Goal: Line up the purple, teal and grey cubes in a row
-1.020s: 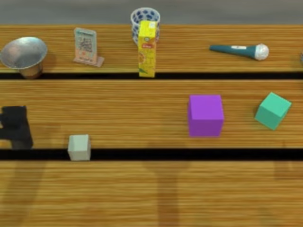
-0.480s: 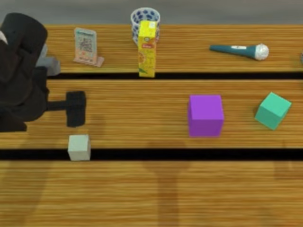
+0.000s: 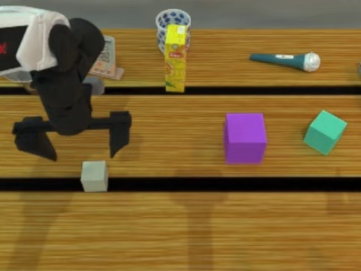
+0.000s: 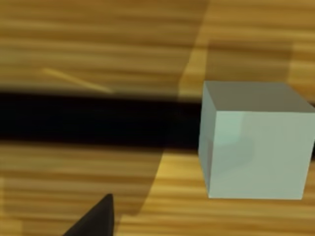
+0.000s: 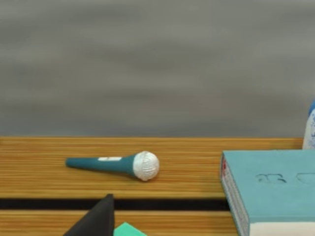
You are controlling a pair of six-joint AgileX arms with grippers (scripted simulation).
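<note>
A wooden desk (image 3: 180, 237) of long planks with dark gaps between them is carrying everything. The purple cube (image 3: 245, 138) is sitting right of centre, with the teal cube (image 3: 325, 131) near it toward the right edge. The grey cube (image 3: 94, 176) is resting at the left, overlapping a gap. Along the far plank are standing a yellow carton (image 3: 175, 58), a patterned cup (image 3: 173, 21) behind it and a small card stand (image 3: 107, 59), while a teal microphone (image 3: 286, 60) is lying on its side. In the right wrist view, a teal book (image 5: 268, 191) is lying near the microphone.
</note>
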